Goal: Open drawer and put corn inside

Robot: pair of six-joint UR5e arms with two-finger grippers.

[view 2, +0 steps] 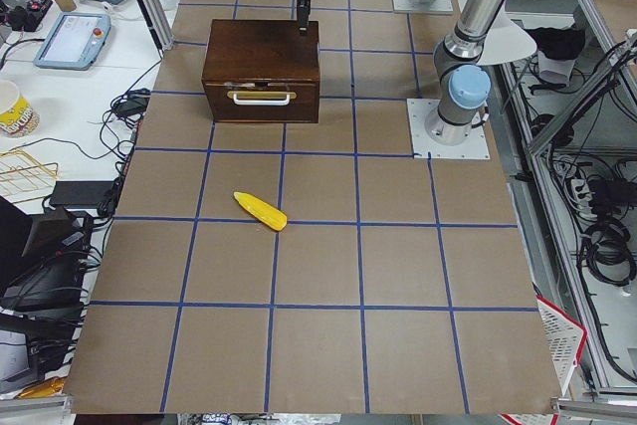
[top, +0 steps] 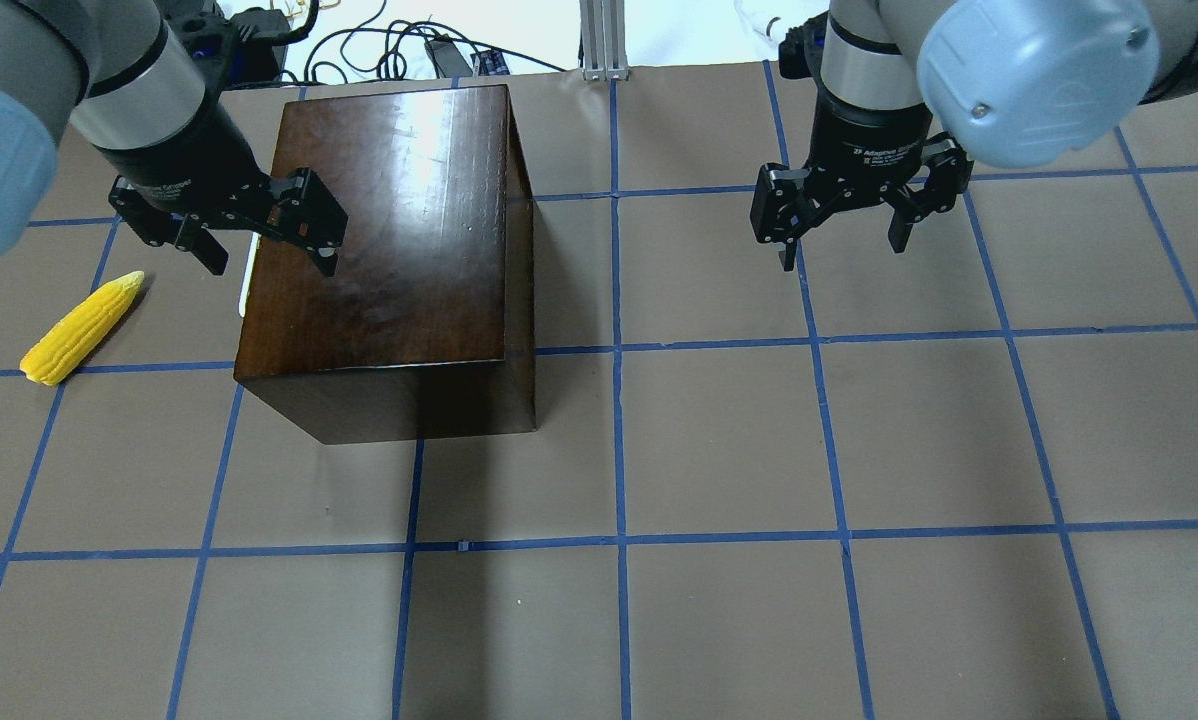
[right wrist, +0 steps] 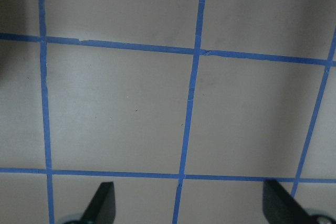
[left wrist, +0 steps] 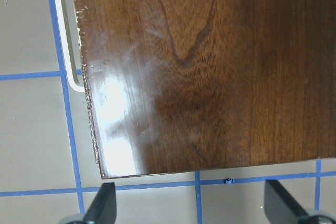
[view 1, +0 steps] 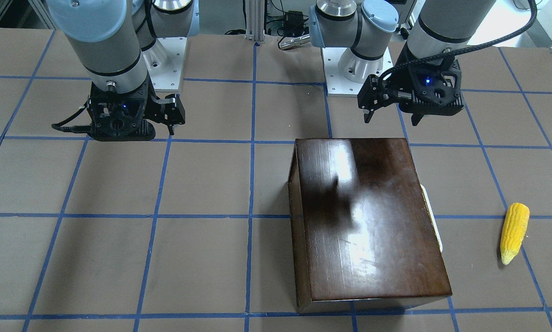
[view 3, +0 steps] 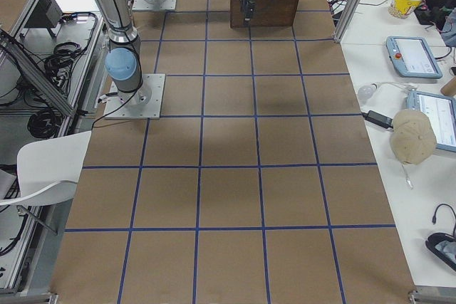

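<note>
The dark-brown box stands on the table with its drawer shut. The drawer's whitish handle faces the robot's left side and also shows in the left wrist view. The yellow corn lies on the table to the left of the box, apart from it; it also shows in the front view. My left gripper is open and empty, above the box's top edge on the handle side. My right gripper is open and empty over bare table, well to the right of the box.
The brown table surface carries a grid of blue tape lines. Both arm bases stand on white plates at the robot's edge. Cables and a metal post lie past the far edge behind the box.
</note>
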